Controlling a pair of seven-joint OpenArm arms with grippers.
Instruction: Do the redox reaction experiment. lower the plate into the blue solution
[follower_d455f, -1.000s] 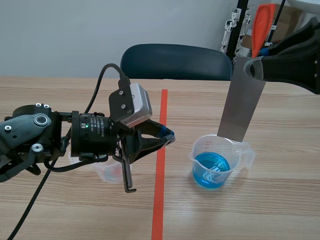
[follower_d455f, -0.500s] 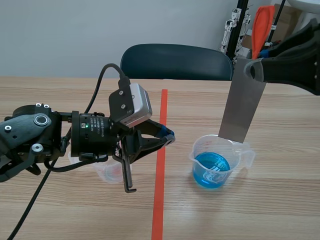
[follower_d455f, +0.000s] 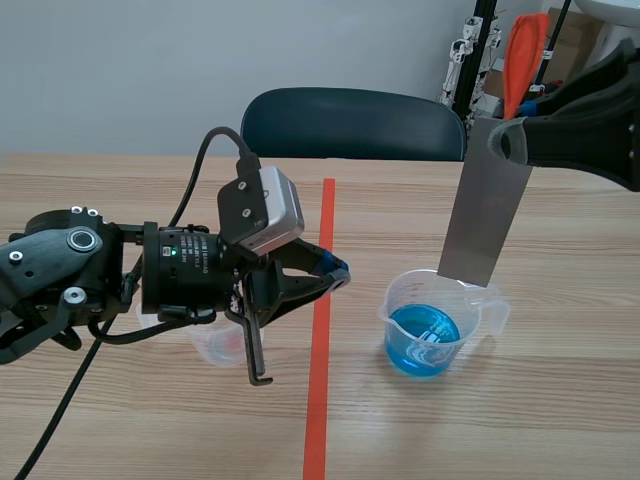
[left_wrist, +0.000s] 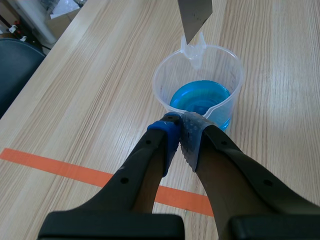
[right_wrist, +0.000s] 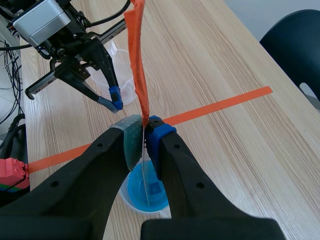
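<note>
A grey metal plate (follower_d455f: 486, 200) hangs upright with my right gripper (follower_d455f: 512, 140) shut on its upper end. Its lower corner sits just above the far rim of a clear beaker (follower_d455f: 433, 322) holding the blue solution (follower_d455f: 422, 340). In the right wrist view the plate (right_wrist: 145, 165) shows edge-on between the fingers of the right gripper (right_wrist: 144, 130), with the blue solution (right_wrist: 137, 192) below it. My left gripper (follower_d455f: 338, 272) hovers left of the beaker, shut on nothing. In the left wrist view the left gripper (left_wrist: 180, 131) points at the beaker (left_wrist: 200, 90), and the plate's tip (left_wrist: 195, 17) hangs above the handle.
A small clear empty beaker (follower_d455f: 215, 345) stands under my left arm, also visible as the small beaker (right_wrist: 120, 82) in the right wrist view. An orange tape line (follower_d455f: 320, 340) runs down the table's middle. A dark chair (follower_d455f: 350, 122) stands behind the table. Red bricks (right_wrist: 12, 172) lie near the table edge.
</note>
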